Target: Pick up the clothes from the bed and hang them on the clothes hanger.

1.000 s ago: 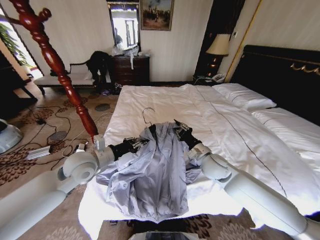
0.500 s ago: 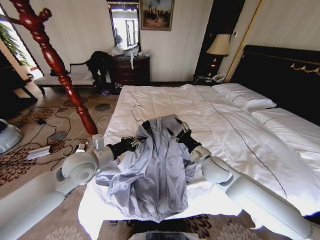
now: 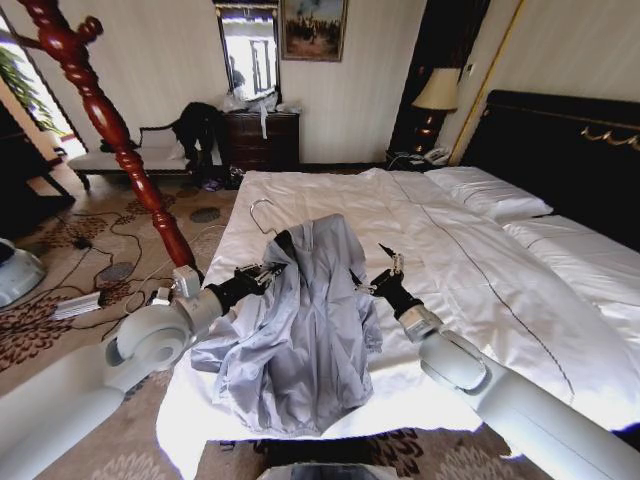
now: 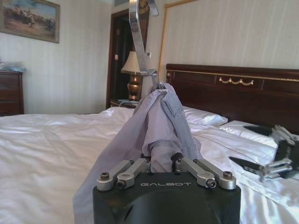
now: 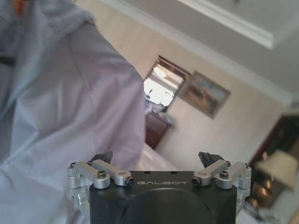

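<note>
At the far left of the head view a red turned-wood coat stand (image 3: 110, 130) leans up past the left arm. The left gripper (image 3: 268, 270) is raised over the near left part of the bed (image 3: 480, 270), its jaws drawn in on the clothes hanger (image 3: 283, 240) through a fold of cloth; in the left wrist view the fingers (image 4: 180, 161) pinch together on grey fabric, and the hanger's silver wire hook (image 4: 138, 37) rises straight above them. In the head view that hook (image 3: 262, 212) curls up just left of and above the gripper.

The light grey jacket (image 3: 305, 320) is draped over the hanger, peaking just to the right of the left gripper and falling below it in crumpled folds; its lower part spreads over the white duvet toward the bed's near edge. From the left wrist it shows as a grey ridge (image 4: 156, 121) directly above the gripper.

Right of the jacket, the right gripper (image 3: 388, 268) sits just beside the hanging cloth but apart from it, jaws spread wide and holding nothing. In the right wrist view its dark fingertips (image 5: 209, 158) stand well apart, with the jacket (image 5: 65, 107) near them on one side. The same gripper (image 4: 271, 158) shows in the left wrist view, over the white sheet.
</note>
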Available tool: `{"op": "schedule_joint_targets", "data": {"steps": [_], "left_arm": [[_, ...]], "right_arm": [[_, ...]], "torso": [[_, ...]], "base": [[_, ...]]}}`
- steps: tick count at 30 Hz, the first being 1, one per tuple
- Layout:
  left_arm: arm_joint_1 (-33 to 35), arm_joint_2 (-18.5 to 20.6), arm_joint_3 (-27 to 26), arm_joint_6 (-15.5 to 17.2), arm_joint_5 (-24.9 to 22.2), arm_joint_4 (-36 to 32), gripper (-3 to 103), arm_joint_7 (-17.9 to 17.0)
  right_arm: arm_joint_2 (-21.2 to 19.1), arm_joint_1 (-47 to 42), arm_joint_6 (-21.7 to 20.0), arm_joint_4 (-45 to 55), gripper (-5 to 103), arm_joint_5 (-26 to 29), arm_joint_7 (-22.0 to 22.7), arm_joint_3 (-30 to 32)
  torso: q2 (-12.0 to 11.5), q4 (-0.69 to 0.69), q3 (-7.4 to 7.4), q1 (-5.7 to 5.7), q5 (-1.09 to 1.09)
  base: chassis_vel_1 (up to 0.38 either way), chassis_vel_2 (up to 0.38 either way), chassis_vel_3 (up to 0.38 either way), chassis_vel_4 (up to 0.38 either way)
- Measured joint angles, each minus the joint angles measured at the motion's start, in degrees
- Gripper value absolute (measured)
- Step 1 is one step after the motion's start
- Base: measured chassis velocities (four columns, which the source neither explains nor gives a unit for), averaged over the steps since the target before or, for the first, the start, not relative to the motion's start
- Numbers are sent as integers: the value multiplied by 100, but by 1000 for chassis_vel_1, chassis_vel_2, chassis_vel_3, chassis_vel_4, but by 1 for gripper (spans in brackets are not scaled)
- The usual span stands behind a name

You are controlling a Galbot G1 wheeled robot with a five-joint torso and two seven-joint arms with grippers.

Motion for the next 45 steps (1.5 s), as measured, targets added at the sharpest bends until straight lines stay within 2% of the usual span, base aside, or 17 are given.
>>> {"op": "schedule_joint_targets", "data": {"steps": [2,3,5,8,10,11,13,14,16,19,21,22,25,26,29,35,45], "left_arm": [[163,-5,-100,-53,112,-22,16,-5],[163,-5,-100,-53,112,-22,16,-5],[318,-26,-178,-140,316,-17,16,34],[324,-59,-179,-201,412,14,16,106],[306,-142,-190,-246,445,37,16,149],[306,-142,-190,-246,445,37,16,149],[381,-213,-319,-253,542,66,16,120],[487,-274,-455,-253,629,96,16,92],[590,-332,-579,-253,678,102,16,75],[939,-493,-952,-253,776,28,16,28],[1236,-530,-1221,-253,874,-61,16,32],[1236,-530,-1221,-253,874,-61,16,32],[1644,-557,-1580,-252,953,-243,16,48],[1644,-557,-1580,-252,953,-243,16,48],[2027,-602,-1937,-242,951,-442,16,63],[2580,-718,-2268,-235,1008,-613,16,67],[3336,-1097,-3005,-222,1222,-815,16,123]], "right_arm": [[158,-563,0,56,100,382,59,529],[158,-563,0,56,100,382,59,529],[418,-1286,46,187,100,682,48,1269],[663,-1790,146,303,100,757,-32,1737],[1050,-2573,384,468,100,690,-306,2353],[1050,-2573,384,468,100,690,-306,2353],[1387,-3226,693,607,100,343,-598,2807],[1558,-3520,858,694,100,166,-710,3042],[1678,-3644,951,748,100,78,-767,3183],[2116,-3837,1206,882,100,23,-925,3595],[2419,-3969,1387,871,100,-17,-1067,3684],[2419,-3969,1387,871,100,-17,-1067,3684],[2961,-4256,1820,726,100,-385,-1369,3657],[2961,-4256,1820,726,100,-385,-1369,3657],[3425,-4456,2213,560,100,-776,-1589,3567],[3594,-4485,2468,443,100,-983,-1654,3528],[3579,-4477,2487,436,100,-992,-1660,3524]], "torso": [[0,-1,0,0,1],[0,-1,0,0,1],[1,0,0,0,-1],[0,1,0,0,0],[0,-5,0,0,0],[0,-5,0,0,0],[1,-8,-1,-1,3],[1,-4,-1,-2,0],[1,-1,-1,-1,-2],[1,-1,-1,-1,-3],[1,0,-1,-1,1],[1,0,-1,-1,1],[1,-1,0,0,-1],[1,-1,0,0,-1],[1,-3,-1,-1,0],[0,-1,0,0,0],[0,-1,0,0,-1]], "base": [[0,0,0,0],[0,0,0,0],[0,0,0,0],[0,0,0,0],[0,0,0,0],[0,0,0,0],[0,0,0,0],[0,0,0,0],[0,0,0,0],[0,0,0,0],[0,0,0,0],[0,0,0,0],[0,0,0,0],[0,0,0,0],[0,0,0,0],[0,0,0,0],[0,0,0,0]]}}
